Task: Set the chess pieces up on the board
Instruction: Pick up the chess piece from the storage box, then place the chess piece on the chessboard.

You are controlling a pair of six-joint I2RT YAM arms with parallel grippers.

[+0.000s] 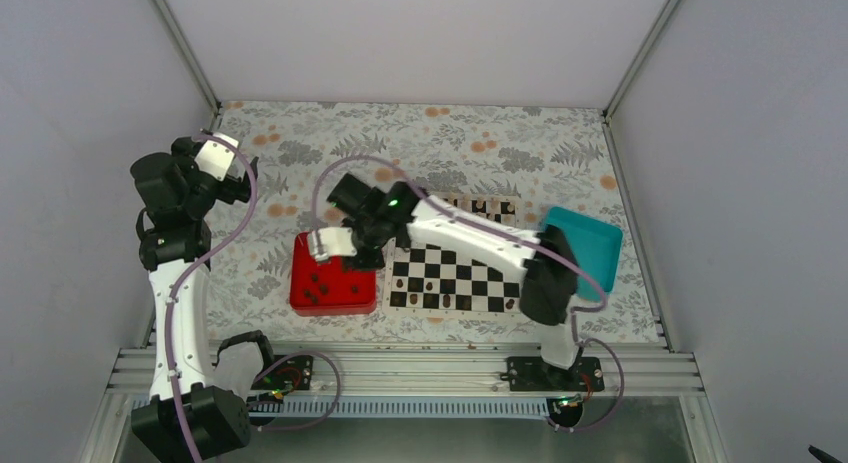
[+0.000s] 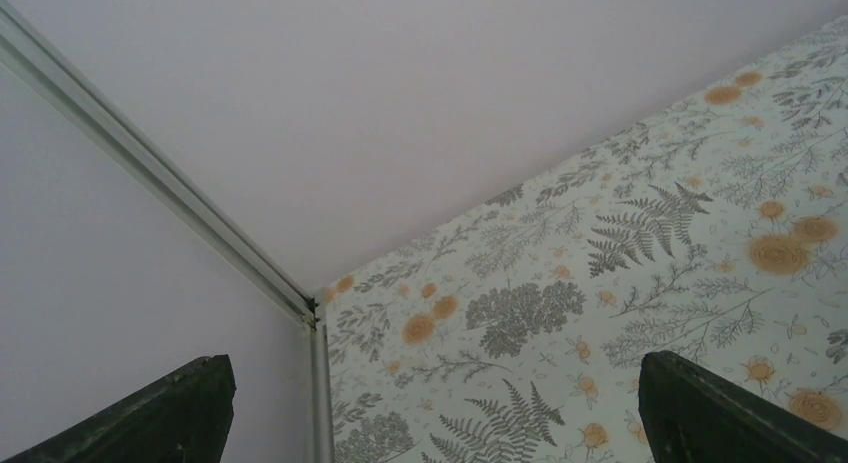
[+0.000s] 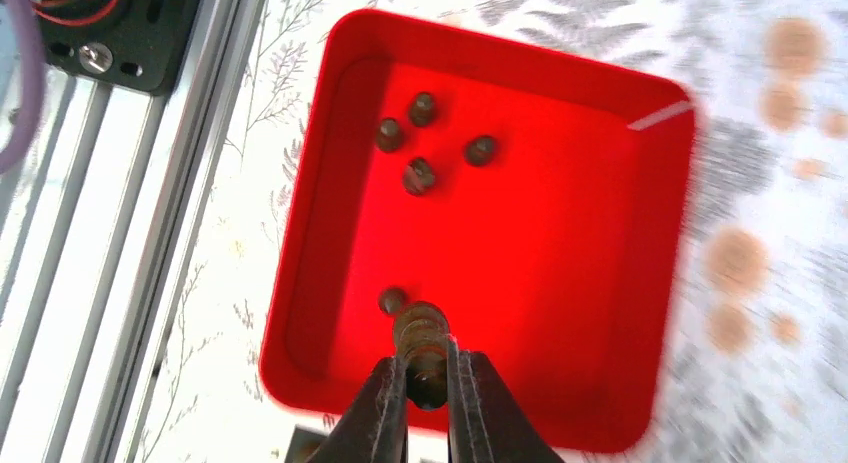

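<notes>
Two black arm bases sat on the silver aluminium rail [image 1: 400,368] at the near edge of the table, which was covered by a floral cloth of ferns and orange flowers [image 1: 450,143].

Just beyond the rail lay one red square plastic tray [image 1: 335,309]. The right gripper [image 3: 428,361] was raised above it close to one wall. Its two jaws were pinched almost together on one tiny dark brown chess piece [image 3: 421,328], clamped between the fingertips. Five more of the dark brown-black chess pieces [image 3: 418,175] lay loose on the tray floor. One lay by itself, and four sat in a cluster nearer the opposite wall.

To the right of the tray lay one flat square chessboard of black and cream squares with a cream border [image 1: 465,278], partly covered by the right arm. At least three dark pieces stood on its near rows, but they were too small for a sure count.

Along the board's far edge ran one row of pale-topped pieces [image 1: 480,205], whose number I could not tell. One teal tray [image 1: 595,243] sat just beside the board's far right corner.

Far to the left, the left gripper [image 2: 435,368] hung raised above the cloth. Its two dark fingers [image 2: 180,413] were spread as wide as they go, with nothing between them.
</notes>
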